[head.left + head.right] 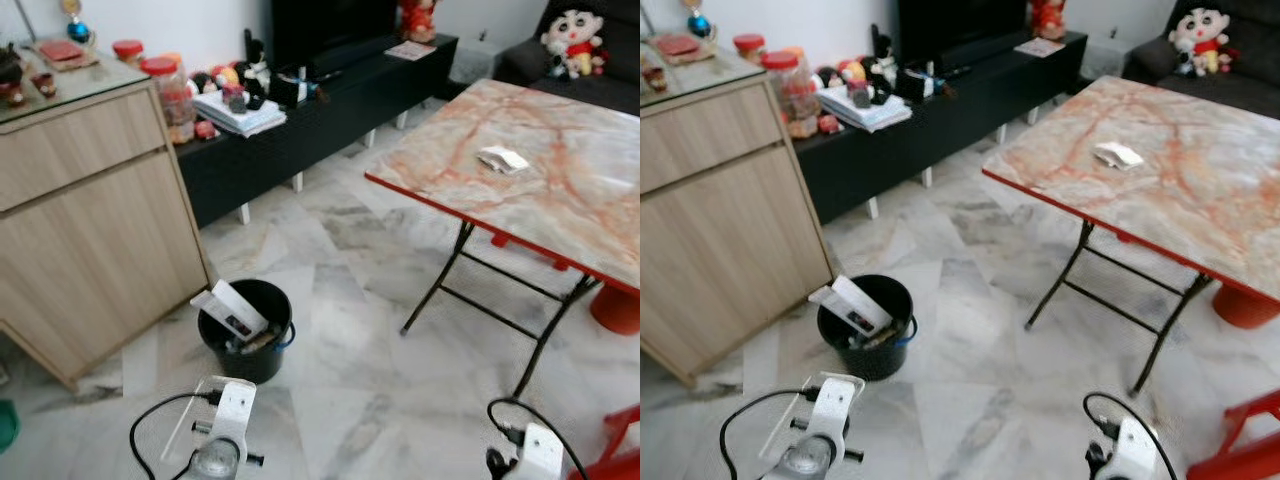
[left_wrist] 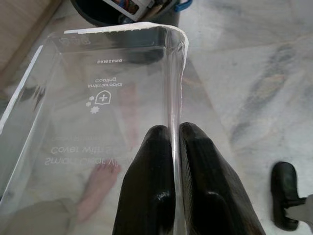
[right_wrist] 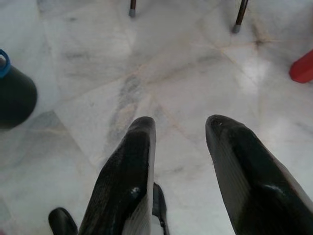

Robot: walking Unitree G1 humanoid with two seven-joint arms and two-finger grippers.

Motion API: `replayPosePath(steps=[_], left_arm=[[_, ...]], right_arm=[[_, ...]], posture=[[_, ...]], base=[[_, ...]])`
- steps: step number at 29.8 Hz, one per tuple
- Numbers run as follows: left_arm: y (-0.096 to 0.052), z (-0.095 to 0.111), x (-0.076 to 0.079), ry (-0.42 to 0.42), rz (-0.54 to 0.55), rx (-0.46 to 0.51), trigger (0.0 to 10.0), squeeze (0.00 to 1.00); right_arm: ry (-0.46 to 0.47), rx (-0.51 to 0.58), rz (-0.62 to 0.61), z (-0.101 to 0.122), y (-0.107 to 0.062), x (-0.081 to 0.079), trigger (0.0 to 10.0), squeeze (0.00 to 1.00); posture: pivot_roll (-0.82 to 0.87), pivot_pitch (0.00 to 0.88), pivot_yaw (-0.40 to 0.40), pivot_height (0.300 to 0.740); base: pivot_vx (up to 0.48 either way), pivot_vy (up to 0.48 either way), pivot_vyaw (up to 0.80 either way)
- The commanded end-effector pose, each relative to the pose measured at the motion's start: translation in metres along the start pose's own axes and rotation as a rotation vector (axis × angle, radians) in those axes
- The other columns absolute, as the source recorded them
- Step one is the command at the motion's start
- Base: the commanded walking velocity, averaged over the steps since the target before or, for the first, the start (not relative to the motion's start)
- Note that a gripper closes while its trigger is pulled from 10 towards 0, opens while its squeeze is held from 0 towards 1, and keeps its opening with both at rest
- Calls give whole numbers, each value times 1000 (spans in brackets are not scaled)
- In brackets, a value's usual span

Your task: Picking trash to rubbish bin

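While a clear plastic box is pinched by the left gripper just short of the black bin, the right gripper is held spread above the floor

Silver-white wrists trail looped black cables; each end effector has two long, glossy black fingers

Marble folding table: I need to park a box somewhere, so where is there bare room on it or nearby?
The red-edged marble table top is bare except for one crumpled white paper. The pale tiled floor between the table and black plastic bin is open. The black low shelf is crowded.
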State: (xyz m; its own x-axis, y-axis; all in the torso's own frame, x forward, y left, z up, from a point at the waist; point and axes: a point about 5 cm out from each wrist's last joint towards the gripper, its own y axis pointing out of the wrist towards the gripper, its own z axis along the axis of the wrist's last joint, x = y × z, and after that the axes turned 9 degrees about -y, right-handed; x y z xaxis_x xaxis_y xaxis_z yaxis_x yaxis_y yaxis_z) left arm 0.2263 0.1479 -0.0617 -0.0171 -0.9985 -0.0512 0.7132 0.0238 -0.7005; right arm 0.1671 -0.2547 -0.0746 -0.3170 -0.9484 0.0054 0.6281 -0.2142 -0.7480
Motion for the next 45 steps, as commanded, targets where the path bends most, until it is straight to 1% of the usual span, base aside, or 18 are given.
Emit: replayPosePath(steps=[1,5,8,9,12,15,21,24,30,33,35,36,39,42,45], left_arm=[[0,1,3,4,-1,-5,10000,0],[1,1,3,0,1,-3,10000,0],[1,2,3,-2,4,-1,10000,0],[1,2,2,-3,5,0,10000,0],[1,2,2,-4,6,0,10000,0],[1,2,2,-4,9,-1,10000,0],[1,2,2,-4,8,-4,10000,0],[1,2,2,-2,9,-3,10000,0],[1,2,1,-1,13,-2,10000,0],[1,2,0,1,14,-1,10000,0],[1,2,0,1,14,0,10000,0],[1,3,0,3,13,0,10000,0],[1,3,0,5,11,2,10000,0],[1,4,1,5,10,3,10000,0],[1,5,2,5,8,6,10000,0]], right_arm=[[5,7,-22,1,0,5,10000,0],[19,18,-22,3,0,5,10000,0],[-40,26,-23,5,0,5,10000,0],[-46,34,-36,6,0,6,10000,0],[-43,32,-34,7,0,6,10000,0],[4,34,-41,7,0,7,10000,0],[-16,34,-45,8,0,8,10000,0],[-49,39,-41,9,1,8,10000,0],[-35,38,-41,9,1,7,10000,0],[-16,41,-42,10,1,6,10000,0],[-17,43,-39,11,1,6,10000,0],[-33,46,-33,12,1,5,10000,0],[-54,46,-33,12,2,5,10000,0],[-34,42,-39,12,2,5,10000,0],[-30,43,-39,12,2,6,10000,0]], posture=[[-67,44,-58,740],[-66,45,-60,740],[-64,46,-63,740],[-64,46,-63,740],[-62,45,-65,740],[-62,45,-65,740],[-62,43,-63,740],[-61,40,-61,740],[-61,39,-61,740],[-59,29,-59,740],[-59,29,-59,740],[-61,21,-57,740],[-61,21,-57,740],[-61,12,-57,740],[-61,10,-57,740]], base=[[311,0,0],[313,0,0],[317,0,0],[319,0,444],[316,0,681],[316,0,408],[317,0,0],[320,0,267],[317,0,669],[320,0,158],[319,0,0],[315,0,0],[319,0,683],[319,0,800],[319,0,0]])
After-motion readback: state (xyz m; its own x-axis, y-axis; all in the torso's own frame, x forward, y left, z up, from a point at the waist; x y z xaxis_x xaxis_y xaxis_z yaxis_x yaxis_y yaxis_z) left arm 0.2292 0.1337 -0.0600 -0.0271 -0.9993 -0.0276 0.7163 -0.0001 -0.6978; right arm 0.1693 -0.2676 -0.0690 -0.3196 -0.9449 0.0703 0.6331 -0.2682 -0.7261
